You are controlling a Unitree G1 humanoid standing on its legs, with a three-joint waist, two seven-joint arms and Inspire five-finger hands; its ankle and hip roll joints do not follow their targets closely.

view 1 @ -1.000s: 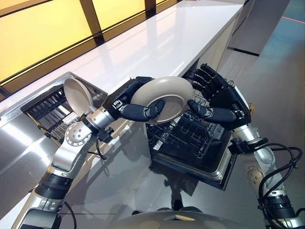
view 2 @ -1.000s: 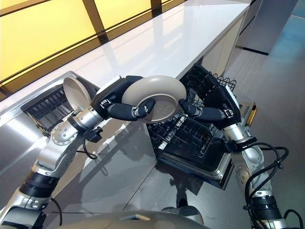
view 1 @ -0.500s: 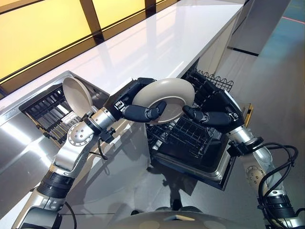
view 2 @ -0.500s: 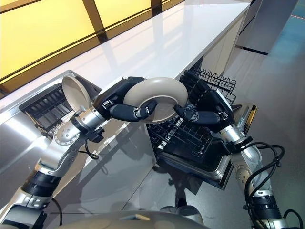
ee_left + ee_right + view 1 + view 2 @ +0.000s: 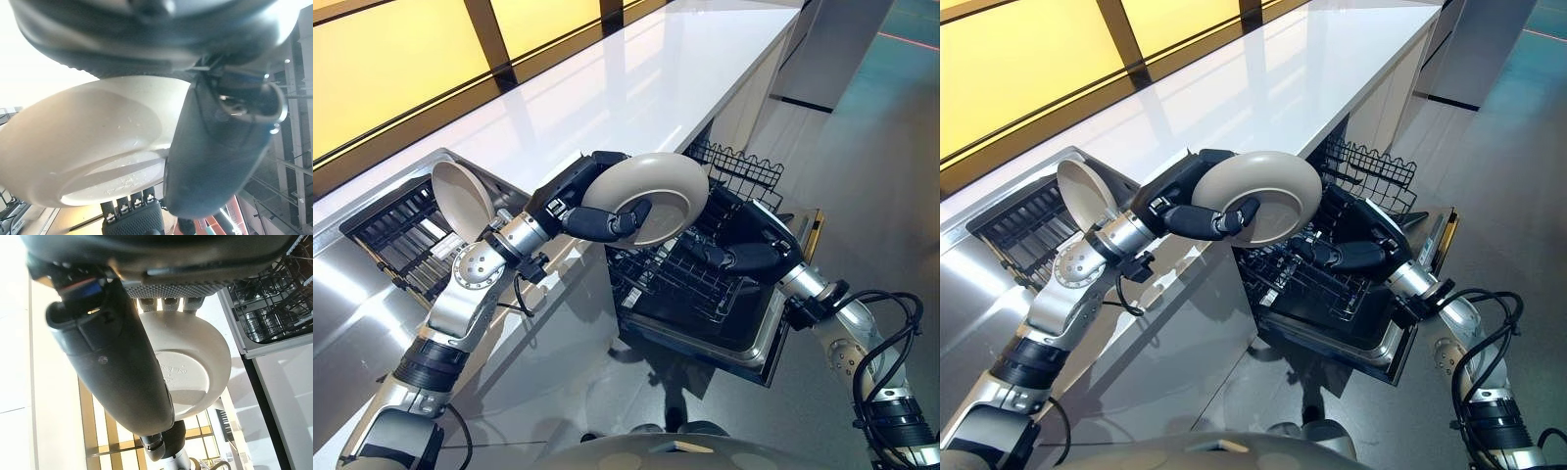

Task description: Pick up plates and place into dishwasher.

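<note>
We see one long white counter [image 5: 636, 78] running away from us, with yellow panels [image 5: 401, 59] behind it. Under the counter stands one dishwasher [image 5: 744, 338], its door dropped open and one black wire rack [image 5: 690, 279] pulled out over the door. At the counter's near end sits one dark drying rack [image 5: 396, 230] in a steel recess. We count two plates, both beige. One plate [image 5: 462, 201] stands on edge in the drying rack, leaning a little. The other plate [image 5: 651, 196] is held up in the air, tilted, above the near corner of the dishwasher rack and just in front of the counter's edge. The left hand [image 5: 597, 211] has it: the thumb curls over the plate's rim from the front and the fingers wrap behind, clamped on it. The right hand [image 5: 744, 250] is lower, just beside the plate and over the rack, with its thumb pointing toward the plate; in its wrist view the fingertips [image 5: 166, 303] lie in a straight row at the plate's rim, not curled round it.
</note>
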